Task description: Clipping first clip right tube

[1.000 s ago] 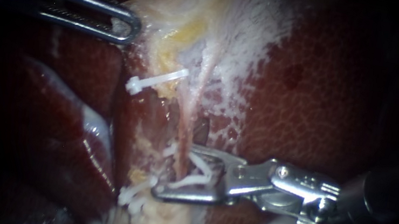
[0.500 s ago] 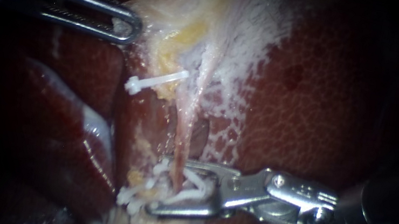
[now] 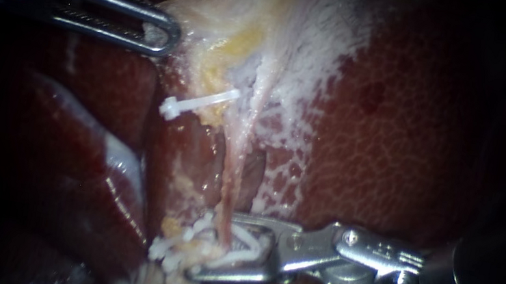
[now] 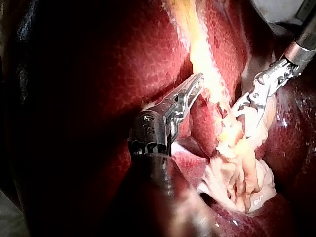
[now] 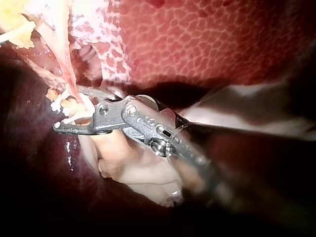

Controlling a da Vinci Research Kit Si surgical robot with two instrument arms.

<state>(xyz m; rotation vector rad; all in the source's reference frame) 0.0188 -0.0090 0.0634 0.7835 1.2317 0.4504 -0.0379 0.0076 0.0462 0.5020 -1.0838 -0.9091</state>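
Note:
A thin pink tube [image 3: 231,180] runs down the middle between pale fatty tissue and dark liver. My right instrument [image 3: 212,244] comes in from the lower right and straddles the tube's lower end. Its jaws are open around a white clip [image 3: 247,244] that curves around the tube. In the right wrist view the same jaws [image 5: 66,108] hold the clip [image 5: 83,106] across the tube [image 5: 61,59]. My left instrument [image 3: 164,36] at the upper left is shut on the edge of the pale tissue [image 3: 220,11] and holds it taut; the left wrist view shows these jaws [image 4: 194,85] on that strip.
Another white clip [image 3: 194,104] sits on a strand left of the tube. More white clips [image 3: 168,251] cluster at the lower left of the jaws. Mottled red liver [image 3: 407,134] fills the right side, and a glossy lobe [image 3: 77,153] lies to the left.
My right instrument has slid slightly down the tube, and its jaws are still open, with the white clip around it. The left instrument has stayed put.

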